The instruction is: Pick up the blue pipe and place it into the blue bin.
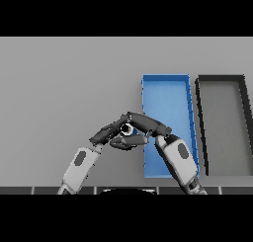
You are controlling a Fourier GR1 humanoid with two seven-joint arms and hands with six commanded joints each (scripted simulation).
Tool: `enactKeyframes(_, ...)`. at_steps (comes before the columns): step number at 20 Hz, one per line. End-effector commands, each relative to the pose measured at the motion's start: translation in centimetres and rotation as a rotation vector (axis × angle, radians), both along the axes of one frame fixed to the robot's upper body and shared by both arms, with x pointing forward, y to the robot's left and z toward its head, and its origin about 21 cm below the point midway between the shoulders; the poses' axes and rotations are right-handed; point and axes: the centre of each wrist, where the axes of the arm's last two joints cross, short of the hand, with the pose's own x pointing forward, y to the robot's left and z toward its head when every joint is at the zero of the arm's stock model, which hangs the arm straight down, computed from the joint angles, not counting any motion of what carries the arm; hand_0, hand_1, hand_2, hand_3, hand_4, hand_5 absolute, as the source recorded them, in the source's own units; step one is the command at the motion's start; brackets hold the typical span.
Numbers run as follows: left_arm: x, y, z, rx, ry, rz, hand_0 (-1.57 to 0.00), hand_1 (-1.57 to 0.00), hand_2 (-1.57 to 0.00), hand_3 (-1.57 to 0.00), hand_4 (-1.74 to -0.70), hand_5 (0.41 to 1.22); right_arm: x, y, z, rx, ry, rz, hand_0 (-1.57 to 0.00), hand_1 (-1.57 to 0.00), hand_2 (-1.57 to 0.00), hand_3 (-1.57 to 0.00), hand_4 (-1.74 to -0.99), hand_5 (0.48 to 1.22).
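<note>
The blue pipe cannot be made out with any certainty. Where the two hands meet, just left of the blue bin's (pixel 166 79) left wall, a small pale round spot with a dark centre (pixel 126 129) shows between the dark fingers; it may be the open end of a pipe, but its colour and length are hidden by the hands around it.

The right hand (pixel 148 123) reaches leftward from its white and grey forearm, which crosses over the bin's lower right area and hides that part of the rim. Its fingers curl around the pale spot, though whether they truly clamp something cannot be told. The left hand (pixel 109 133) comes up from the lower left, its fingers stretched toward the same spot and overlapping the right hand's fingers, so the two are hard to separate; whether they are apart or together is not clear.

The bin is a long blue tray on the grey desk (pixel 64 88). Just beside it, to the right, stands a black bin (pixel 220 78) of similar shape, its right wall cut off by the view's edge.
</note>
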Motion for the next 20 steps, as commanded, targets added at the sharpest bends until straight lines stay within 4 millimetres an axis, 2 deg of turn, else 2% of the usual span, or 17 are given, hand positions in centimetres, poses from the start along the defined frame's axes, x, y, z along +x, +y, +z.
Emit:
enactKeyframes(1, 0.0, 0.1, -0.3, 0.014, 0.008, -0.001, -0.04, -0.04, -0.04, -0.03, -0.97, 0.557, 0.0, 0.1, 0.2, 0.008, 0.003, -0.002, -1.57, -1.57, -1.57, -1.57, -1.498, 1.22)
enactKeyframes(4, -0.3, 0.1, -0.4, 0.025, 0.018, 0.015, -0.02, -0.02, -0.02, -0.01, -0.97, 0.519, 0.2, -0.1, 0.9, 0.061, 0.028, 0.006, -1.57, -1.57, -1.57, -1.57, -1.496, 1.221)
enactKeyframes(6, -0.2, -0.2, -0.7, 0.047, 0.024, 0.02, -0.01, -0.01, -0.01, -0.01, -0.97, 0.501, 0.4, -0.3, 2.6, 0.08, 0.045, 0.018, -1.57, -1.57, -1.57, -1.57, -1.495, 1.221)
enactKeyframes(10, -0.2, 0.3, -0.5, 0.045, 0.026, 0.028, 0.0, 0.0, 0.0, 0.0, -0.97, 0.479, 1.6, -1.8, 7.1, 0.148, 0.104, 0.0, -1.57, -1.57, -1.57, -1.57, -1.495, 1.221)
enactKeyframes(11, -0.2, 0.3, -0.8, 0.056, 0.031, 0.026, 0.0, 0.0, 0.0, 0.0, -0.96, 0.475, 1.8, -1.6, 8.3, 0.174, 0.119, 0.014, -1.57, -1.57, -1.57, -1.57, -1.496, 1.221)
enactKeyframes(14, -0.8, 0.1, -0.8, 0.029, 0.012, 0.008, 0.0, 0.0, 0.0, 0.0, -0.95, 0.473, 3.4, -2.8, 11.8, 0.27, 0.091, -0.053, -1.57, -1.57, -1.57, -1.57, -1.497, 1.221)
enactKeyframes(18, -0.5, 0.6, -0.2, 0.035, -0.011, 0.025, 0.0, 0.0, 0.0, 0.0, -0.95, 0.466, 5.8, -5.6, 13.6, 0.3, 0.039, -0.226, -1.57, -1.57, -1.57, -1.57, -1.498, 1.221)
enactKeyframes(20, -1.0, 0.8, 0.1, 0.023, -0.008, 0.026, 0.0, 0.0, 0.0, 0.0, -0.95, 0.47, 7.1, -7.4, 13.2, 0.277, 0.038, -0.336, -1.57, -1.57, -1.57, -1.57, -1.498, 1.221)
